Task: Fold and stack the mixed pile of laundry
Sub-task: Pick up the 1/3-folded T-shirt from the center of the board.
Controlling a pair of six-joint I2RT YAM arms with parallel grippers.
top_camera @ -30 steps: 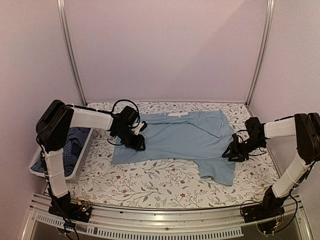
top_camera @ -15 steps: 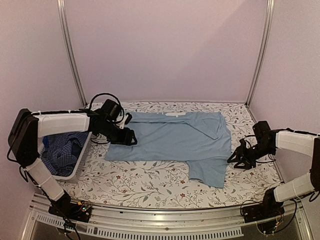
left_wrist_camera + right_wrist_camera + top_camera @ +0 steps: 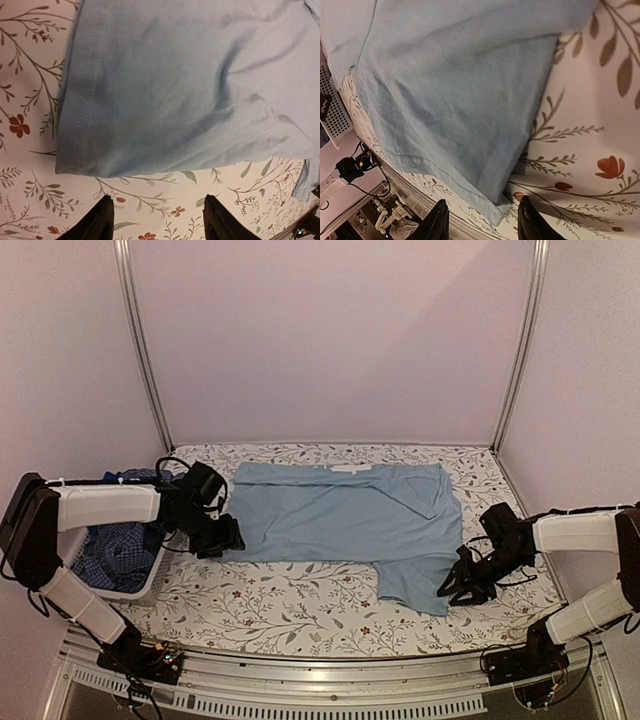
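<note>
**Item: light-blue shirt, laid out on bench**

Light-blue shirt [image 3: 345,515]: spread flat across the middle of the bench [image 3: 300,615], neck edge toward the right. One fold lies over the body near its right side. A hemmed flap reaches out from the near right corner toward the arms' bases.

Left fingers [image 3: 100,222]: spread apart with nothing between them, low over the flowered bench cover. They sit just outside the shirt's near left corner, and the stitched hem lies just ahead of them.

Right fingers [image 3: 439,222]: parted and not clamped. They sit at the outer corner of the hemmed flap, and the corner of the cloth lies flat in the gap between them.

Dark blue checked shirt [image 3: 110,555]: crumpled inside the white basket [image 3: 125,592].

White basket: at the bench's left edge, beneath the left arm and apart from the spread shirt.
</note>
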